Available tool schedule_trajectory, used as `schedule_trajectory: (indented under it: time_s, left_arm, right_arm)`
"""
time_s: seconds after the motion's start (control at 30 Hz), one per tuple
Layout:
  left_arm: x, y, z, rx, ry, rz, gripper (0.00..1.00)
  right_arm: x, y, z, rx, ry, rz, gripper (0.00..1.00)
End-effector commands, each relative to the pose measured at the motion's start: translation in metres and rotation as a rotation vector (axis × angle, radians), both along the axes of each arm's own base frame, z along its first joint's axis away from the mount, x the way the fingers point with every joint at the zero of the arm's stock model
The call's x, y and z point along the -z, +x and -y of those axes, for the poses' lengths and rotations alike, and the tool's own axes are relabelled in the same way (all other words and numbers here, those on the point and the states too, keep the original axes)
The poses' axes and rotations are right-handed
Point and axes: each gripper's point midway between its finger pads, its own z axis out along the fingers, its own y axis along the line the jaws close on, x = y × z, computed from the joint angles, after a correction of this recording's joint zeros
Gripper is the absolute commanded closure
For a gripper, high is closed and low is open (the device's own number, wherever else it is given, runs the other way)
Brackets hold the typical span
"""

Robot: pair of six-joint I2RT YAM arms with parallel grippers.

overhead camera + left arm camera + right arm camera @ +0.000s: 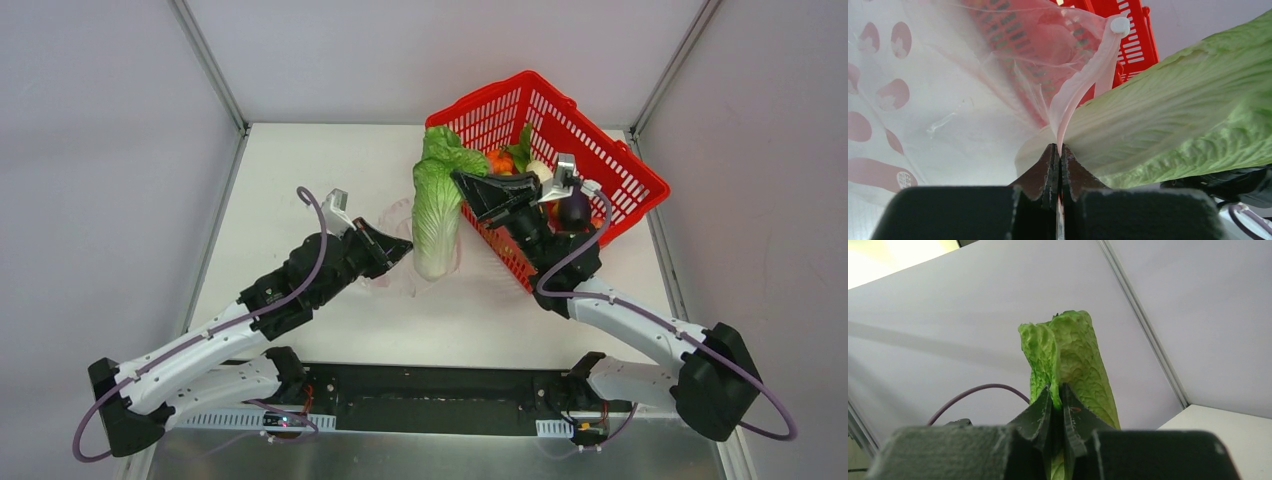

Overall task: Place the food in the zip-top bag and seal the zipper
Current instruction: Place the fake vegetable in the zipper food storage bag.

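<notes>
The long green-and-white plastic toy cabbage (437, 215) hangs tilted over the white counter (300, 180). Its leafy tip points toward the red mesh basket (610, 160) and its pale stem end is at the mouth of the clear crinkly zip-top bag (392, 218). It looks light, stiff and slick, so the right claw (462, 182), nearly closed on the leafy upper end, holds it sensibly, while the left claw (405, 250), fully closed, pinches the bag's limp pink zipper strip (1088, 75).

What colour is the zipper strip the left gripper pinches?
The zipper is pale pink, with a whitish slider; clearest in the left wrist view.
</notes>
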Motion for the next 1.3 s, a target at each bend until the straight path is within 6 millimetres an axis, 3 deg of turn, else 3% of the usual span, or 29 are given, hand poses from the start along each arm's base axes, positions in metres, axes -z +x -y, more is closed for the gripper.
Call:
schedule_trajectory:
  time_s: [0.0,0.13,0.27,0.33,0.37,0.6,0.87,0.9,0.93,1.07,1.27]
  left_arm:
    - [-0.033,0.004,-0.012,-0.048,-0.108,0.066,1.0]
    - [-0.025,0.006,-0.031,-0.111,-0.089,0.066,1.0]
    - [-0.022,0.006,-0.045,-0.145,-0.054,0.07,1.0]
    - [-0.021,0.006,-0.046,-0.146,-0.043,0.072,1.0]
    - [-0.02,0.006,-0.046,-0.145,-0.036,0.072,1.0]
    - [-0.016,0.005,-0.039,-0.11,-0.003,0.063,1.0]
    - [-0.014,0.002,-0.034,-0.061,0.06,0.06,1.0]
    - [-0.013,0.001,-0.033,-0.052,0.071,0.059,1.0]
    - [-0.012,0.0,-0.032,-0.043,0.086,0.057,1.0]
    - [-0.005,-0.002,-0.03,-0.015,0.121,0.046,1.0]
    - [0.001,-0.006,-0.027,0.014,0.13,0.037,1.0]
  right_arm:
    - [-0.019,-0.031,0.01,-0.07,0.096,0.137,0.92]
    - [0.017,-0.039,0.003,-0.106,-0.023,0.088,0.89]
    - [0.042,-0.048,-0.003,-0.138,-0.211,0.032,0.79]
    - [0.054,-0.047,-0.003,-0.144,-0.262,-0.026,0.79]
    - [0.058,-0.051,-0.004,-0.153,-0.298,-0.016,0.71]
    - [0.104,-0.064,-0.015,-0.259,-0.542,-0.103,0.57]
    - [0.114,-0.074,-0.005,-0.283,-0.63,-0.215,0.57]
    - [0.114,-0.069,-0.002,-0.233,-0.69,-0.13,0.34]
    - [0.114,-0.065,0.0,-0.204,-0.714,-0.128,0.28]
    - [0.107,-0.055,0.001,-0.174,-0.765,-0.186,0.23]
    - [0.13,-0.051,-0.003,-0.213,-0.911,-0.303,0.17]
